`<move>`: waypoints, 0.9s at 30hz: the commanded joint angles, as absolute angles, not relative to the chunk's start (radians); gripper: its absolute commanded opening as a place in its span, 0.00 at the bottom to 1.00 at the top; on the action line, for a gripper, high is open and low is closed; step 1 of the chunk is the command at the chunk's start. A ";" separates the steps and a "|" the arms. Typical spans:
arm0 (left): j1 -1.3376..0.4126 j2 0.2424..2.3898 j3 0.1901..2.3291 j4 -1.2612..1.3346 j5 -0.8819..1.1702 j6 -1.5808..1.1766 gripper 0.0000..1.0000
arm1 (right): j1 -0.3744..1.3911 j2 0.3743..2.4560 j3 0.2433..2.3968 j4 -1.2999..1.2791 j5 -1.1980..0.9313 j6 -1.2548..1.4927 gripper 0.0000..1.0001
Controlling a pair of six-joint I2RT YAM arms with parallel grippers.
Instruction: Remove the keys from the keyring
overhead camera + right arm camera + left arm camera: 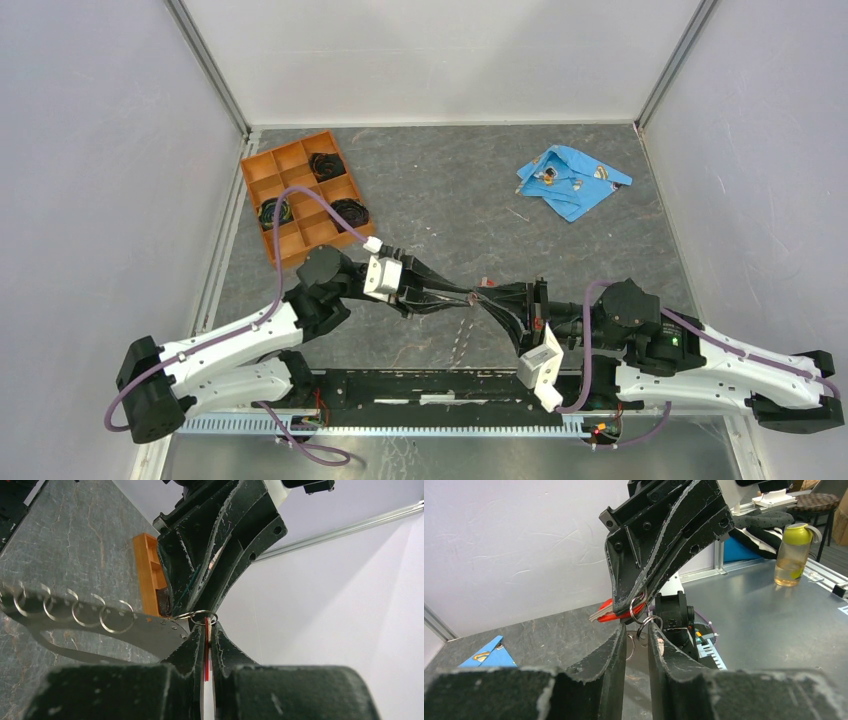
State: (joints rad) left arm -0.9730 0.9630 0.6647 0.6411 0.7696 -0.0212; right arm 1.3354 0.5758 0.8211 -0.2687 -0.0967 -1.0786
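My two grippers meet tip to tip above the middle of the table. My right gripper (488,297) is shut on the red key (205,652), whose thin red head stands edge-on between its fingers. The key also shows in the left wrist view (610,611), with its silver blade pointing left. A thin silvery keyring (202,615) loops through the key at the fingertips and shows in the left wrist view (650,624) too. My left gripper (468,296) is closing on the keyring, beside a grey metal strip (100,622) that carries several wire rings.
The metal strip hangs down toward the near edge (462,340). An orange divided tray (262,180) with black coiled rings stands at the back left. A blue cloth (570,185) with printed cartoon patterns lies at the back right. White walls enclose the table.
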 commanded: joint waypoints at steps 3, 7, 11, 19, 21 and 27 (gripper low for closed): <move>-0.980 0.975 0.700 0.689 0.796 -0.052 0.25 | 1.339 0.575 0.870 -0.227 -0.097 -1.076 0.01; -0.982 0.976 0.698 0.689 0.798 -0.057 0.19 | 1.341 0.572 0.869 -0.224 -0.090 -1.077 0.01; -0.983 0.982 0.699 0.690 0.803 -0.068 0.12 | 1.340 0.572 0.866 -0.223 -0.085 -1.078 0.01; -0.983 0.986 0.704 0.678 0.733 -0.143 0.02 | 1.341 0.563 0.864 -0.222 -0.078 -1.079 0.01; -0.983 0.988 0.701 0.676 0.687 -0.181 0.02 | 1.341 0.561 0.864 -0.225 -0.077 -1.080 0.01; -0.983 0.962 0.633 0.805 0.578 -0.269 0.02 | 1.340 0.552 0.858 -0.223 -0.069 -1.080 0.01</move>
State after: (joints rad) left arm -0.9798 0.9813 0.6636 0.6693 0.7013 -0.1658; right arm 1.3354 0.5659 0.8211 -0.2714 -0.0677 -1.0794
